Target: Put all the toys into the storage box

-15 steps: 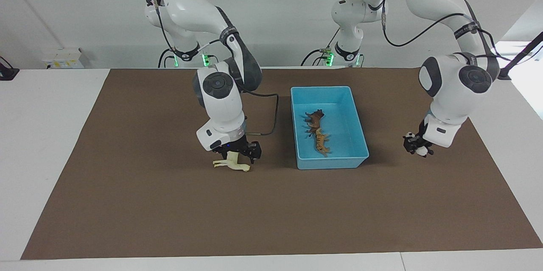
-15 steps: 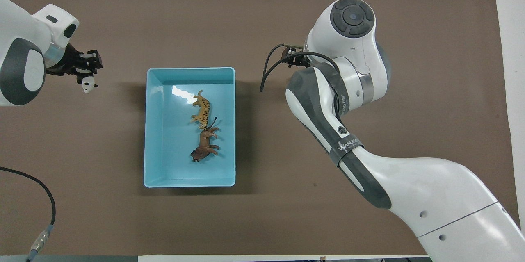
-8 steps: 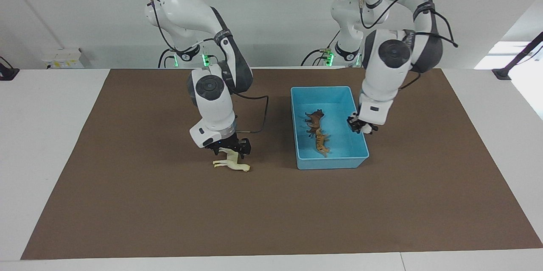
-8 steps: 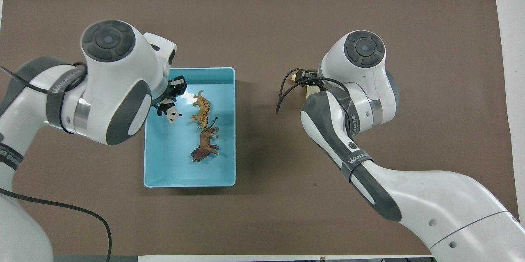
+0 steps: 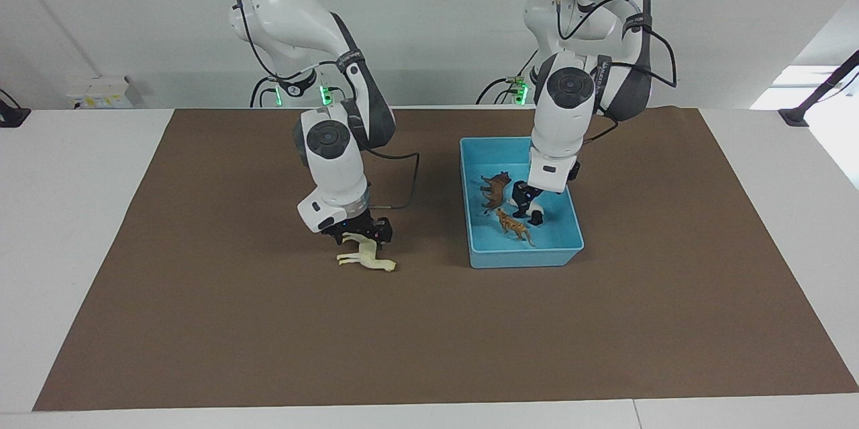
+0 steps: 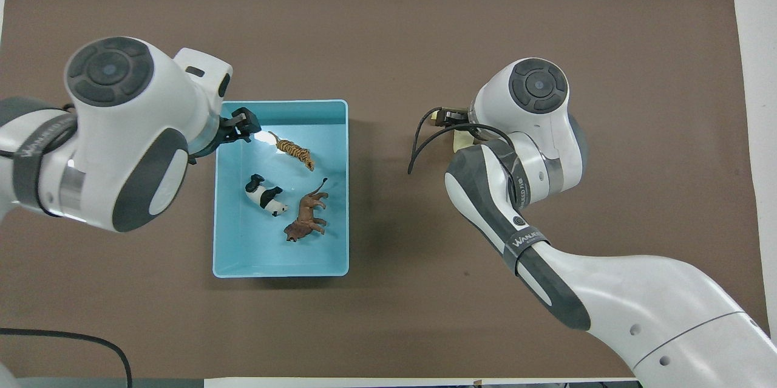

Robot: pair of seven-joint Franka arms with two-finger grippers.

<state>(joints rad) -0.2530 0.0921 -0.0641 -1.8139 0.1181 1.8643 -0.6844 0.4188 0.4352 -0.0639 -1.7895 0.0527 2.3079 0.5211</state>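
The light blue storage box (image 5: 525, 258) (image 6: 279, 271) stands on the mat between the arms. In it lie the brown lion (image 5: 495, 188) (image 6: 306, 221), the orange tiger (image 5: 515, 226) (image 6: 292, 150) and the black-and-white panda (image 5: 530, 213) (image 6: 265, 194). My left gripper (image 5: 529, 194) (image 6: 241, 128) is open and empty above the box. The cream-white horse (image 5: 366, 257) lies on the mat toward the right arm's end. My right gripper (image 5: 359, 234) is just above it, open, with nothing between the fingers yet. In the overhead view the right arm hides all but a bit of the horse (image 6: 459, 141).
A brown mat (image 5: 268, 335) covers most of the white table (image 5: 67, 214). A black cable (image 5: 411, 187) (image 6: 419, 145) loops from the right wrist toward the box. A small white device (image 5: 100, 92) sits on the table's edge near the robots.
My left gripper carried the panda from the left arm's end of the mat over the box and let it go; the tiger shifted. My right gripper came down closer to the unmoved horse.
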